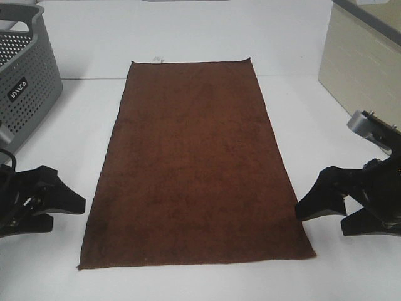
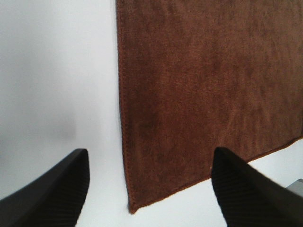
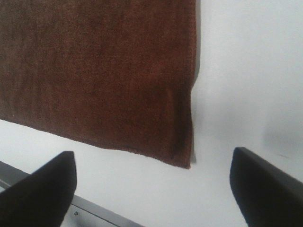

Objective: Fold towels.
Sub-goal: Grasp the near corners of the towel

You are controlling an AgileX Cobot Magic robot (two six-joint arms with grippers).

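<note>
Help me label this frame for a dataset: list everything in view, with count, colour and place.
towel: one, dark reddish-brown, spread flat mid-table
tag: one, white, on the towel's far short edge
basket: one, grey, perforated, far left
panel: one, beige, far right
table: one, white, under the towel
left gripper: one, black, open, beside the towel's near left corner
right gripper: one, black, open, beside the near right corner
</note>
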